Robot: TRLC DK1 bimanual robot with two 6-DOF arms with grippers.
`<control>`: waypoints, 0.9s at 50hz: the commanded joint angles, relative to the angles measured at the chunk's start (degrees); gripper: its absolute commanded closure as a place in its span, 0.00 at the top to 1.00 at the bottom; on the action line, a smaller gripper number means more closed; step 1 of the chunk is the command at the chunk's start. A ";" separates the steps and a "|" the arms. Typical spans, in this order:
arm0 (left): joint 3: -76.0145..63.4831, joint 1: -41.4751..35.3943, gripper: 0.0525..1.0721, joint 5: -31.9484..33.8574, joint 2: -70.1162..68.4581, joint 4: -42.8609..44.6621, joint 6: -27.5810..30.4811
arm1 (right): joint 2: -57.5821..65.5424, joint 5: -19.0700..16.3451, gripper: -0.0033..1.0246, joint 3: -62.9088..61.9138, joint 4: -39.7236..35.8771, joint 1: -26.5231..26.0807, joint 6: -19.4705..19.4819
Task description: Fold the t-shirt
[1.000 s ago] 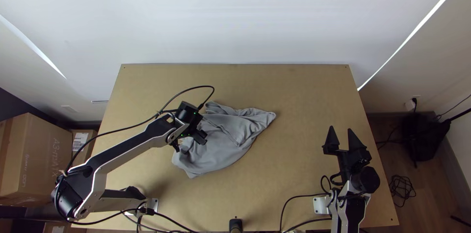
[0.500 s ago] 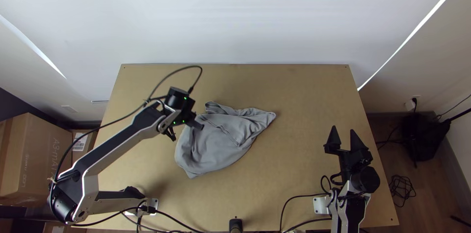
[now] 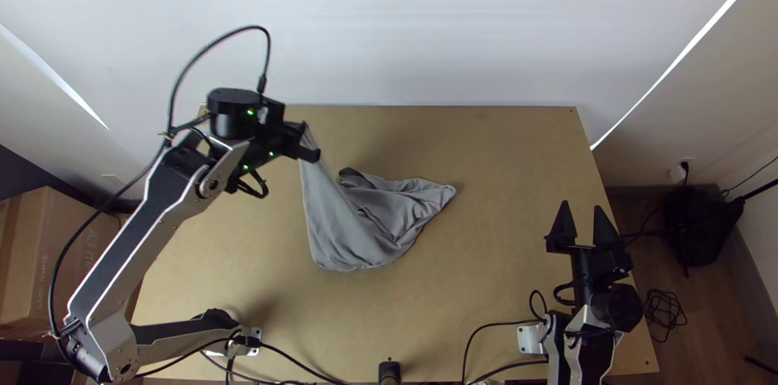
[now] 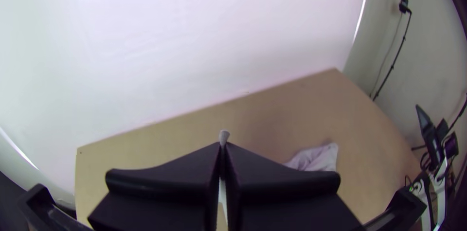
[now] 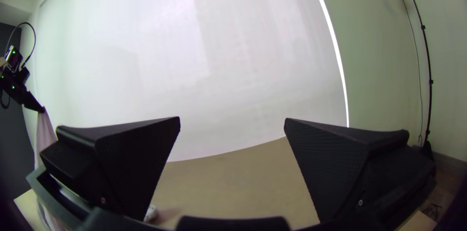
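My left gripper [image 3: 306, 142] is raised over the table's left part, shut on an edge of the grey t-shirt [image 3: 344, 227]. The cloth hangs from it in a narrow drape; the rest lies bunched on the table with a pointed end to the right. In the left wrist view the fingers of my left gripper [image 4: 224, 151] meet on a bit of cloth, and part of the t-shirt [image 4: 318, 158] lies beyond them. My right gripper [image 3: 583, 227] stands open, apart from the cloth, at the table's right. In the right wrist view my right gripper [image 5: 232, 126] has nothing between its fingers.
The wooden table [image 3: 486, 134] has bare surface behind the cloth and between it and the right arm. Cables [image 3: 502, 322] loop near the front edge. Cardboard boxes [image 3: 49, 263] stand beyond the left side. A white wall [image 3: 389, 20] rises behind.
My left gripper has risen and moved back and to the left, lifting the left part of the t-shirt off the table. My right gripper has shifted slightly to the right.
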 commanded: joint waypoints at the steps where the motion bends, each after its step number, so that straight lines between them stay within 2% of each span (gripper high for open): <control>1: 7.76 2.30 0.02 -1.52 0.62 -0.01 -1.01 | 2.80 0.30 0.96 3.13 1.42 2.05 1.27; 9: 16.82 7.92 0.02 -2.13 4.31 -0.27 -0.92 | 12.29 0.30 0.96 9.37 -0.78 7.32 1.97; 20: 19.19 16.27 0.02 -2.13 5.80 -0.27 -0.66 | 20.91 0.39 0.96 15.52 -4.47 20.68 1.62; 35: 17.96 27.08 0.02 -2.05 5.01 -1.24 -0.83 | 33.21 0.30 0.96 25.72 -14.31 32.99 -4.36; 45: 16.29 35.26 0.02 -0.46 2.55 -2.47 -0.83 | 44.37 0.04 0.96 33.81 -20.38 39.84 -4.01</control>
